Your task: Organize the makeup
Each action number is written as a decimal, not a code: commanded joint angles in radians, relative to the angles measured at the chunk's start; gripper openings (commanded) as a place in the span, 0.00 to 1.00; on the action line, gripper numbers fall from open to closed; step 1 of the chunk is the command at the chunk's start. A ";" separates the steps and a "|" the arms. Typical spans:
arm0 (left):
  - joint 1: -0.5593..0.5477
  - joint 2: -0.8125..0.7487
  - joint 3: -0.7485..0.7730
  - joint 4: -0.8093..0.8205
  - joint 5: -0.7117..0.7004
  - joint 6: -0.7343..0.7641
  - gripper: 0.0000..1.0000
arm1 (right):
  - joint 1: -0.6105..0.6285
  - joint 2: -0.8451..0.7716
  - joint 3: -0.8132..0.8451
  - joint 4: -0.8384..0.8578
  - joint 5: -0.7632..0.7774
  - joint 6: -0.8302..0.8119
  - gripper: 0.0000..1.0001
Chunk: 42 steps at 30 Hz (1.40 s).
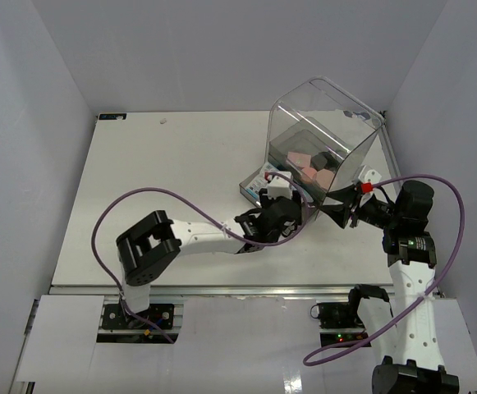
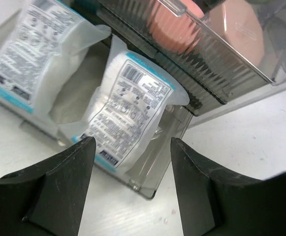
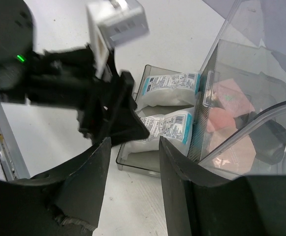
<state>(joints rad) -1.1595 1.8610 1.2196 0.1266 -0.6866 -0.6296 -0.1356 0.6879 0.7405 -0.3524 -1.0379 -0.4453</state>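
The box (image 1: 337, 107) stands toward the far right corner of the bench (image 1: 164, 180), with sponge blocks (image 1: 308, 164) inside it and its drawer (image 3: 133, 164) pulled out at the foot toward the left edge. Two packets (image 3: 174, 81) lie side by side in that drawer, one behind the other. My left gripper (image 2: 130, 142) sits just before the drawer on its near side, and my right gripper (image 3: 133, 142) is to its right, beside the box.

Bright, even light; blurred foregrounds

Two white packets (image 2: 24, 54) (image 2: 133, 113), one clear box (image 1: 337, 107), one drawer (image 3: 133, 164).
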 commanded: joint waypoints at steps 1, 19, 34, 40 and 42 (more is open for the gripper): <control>0.006 -0.285 -0.166 0.064 0.035 0.046 0.73 | -0.003 0.042 0.064 -0.066 -0.038 -0.075 0.48; 0.235 -1.236 -0.532 -0.404 0.454 0.388 0.98 | 0.651 0.566 0.271 -0.035 0.959 -0.150 0.35; 0.236 -1.403 -0.621 -0.410 0.398 0.418 0.98 | 0.732 0.885 0.246 0.081 1.361 -0.194 0.35; 0.235 -1.426 -0.625 -0.412 0.391 0.415 0.98 | 0.732 0.953 0.249 0.078 1.326 -0.176 0.35; 0.236 -1.428 -0.626 -0.412 0.389 0.415 0.98 | 0.732 0.972 0.253 0.072 1.311 -0.170 0.35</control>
<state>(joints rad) -0.9283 0.4459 0.5993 -0.2846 -0.2807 -0.2241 0.6016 1.6272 0.9855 -0.2864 0.2729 -0.6200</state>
